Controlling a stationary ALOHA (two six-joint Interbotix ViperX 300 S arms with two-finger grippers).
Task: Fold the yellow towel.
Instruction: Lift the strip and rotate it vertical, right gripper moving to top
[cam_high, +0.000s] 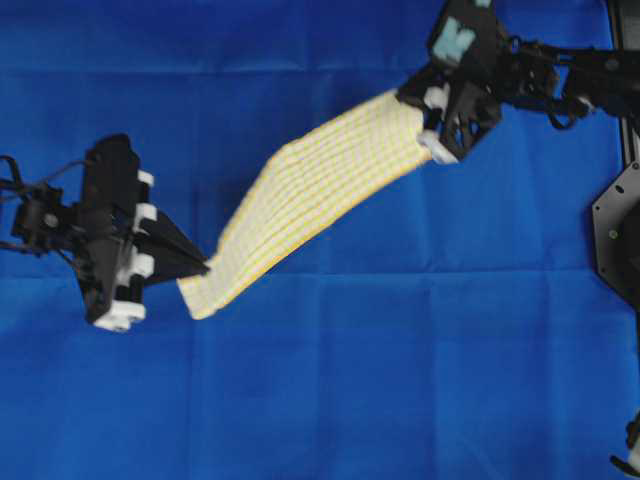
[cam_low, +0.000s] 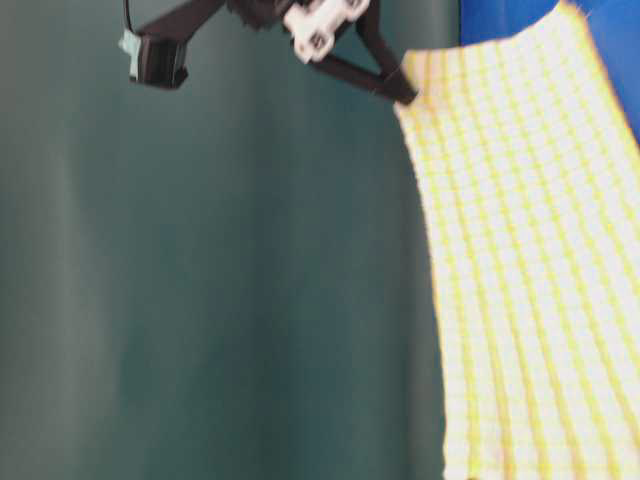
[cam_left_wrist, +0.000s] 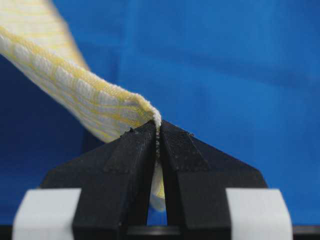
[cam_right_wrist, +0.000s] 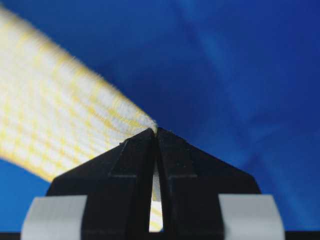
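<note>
Overhead view: the yellow towel (cam_high: 315, 195) hangs stretched between my two grippers, running as a diagonal band from lower left to upper right above the blue sheet (cam_high: 400, 380). My left gripper (cam_high: 205, 267) points rightward, its jaws pressed together on the towel's lower-left corner; the cloth begins right at the fingertips and leads away up and to the right. My right gripper (cam_high: 428, 128) sits near the top of the view, right of centre, and is clamped on the towel's opposite end, so the cloth leaves it heading down and to the left. The band is broad through its middle and near the right gripper, and tapers toward the left gripper.

Left wrist view: the two black fingers (cam_left_wrist: 125, 175) meet with only a thin slit between them, and the towel's (cam_left_wrist: 75, 90) hemmed corner is pinched in that slit. A sliver of cloth shows below the pinch, between the fingers; the rest extends up and to the left, clear of the sheet behind it.

Right wrist view: the same arrangement, fingers (cam_right_wrist: 125, 180) closed on a corner of the towel (cam_right_wrist: 60, 125), which spreads away to the left as a wide, blurred checked band.

Table-level view: one gripper (cam_low: 405, 92) at the top holds the towel's (cam_low: 530, 260) upper corner; the cloth falls from it down the right side of the frame. Which arm this is, I cannot tell from this view alone.
</note>
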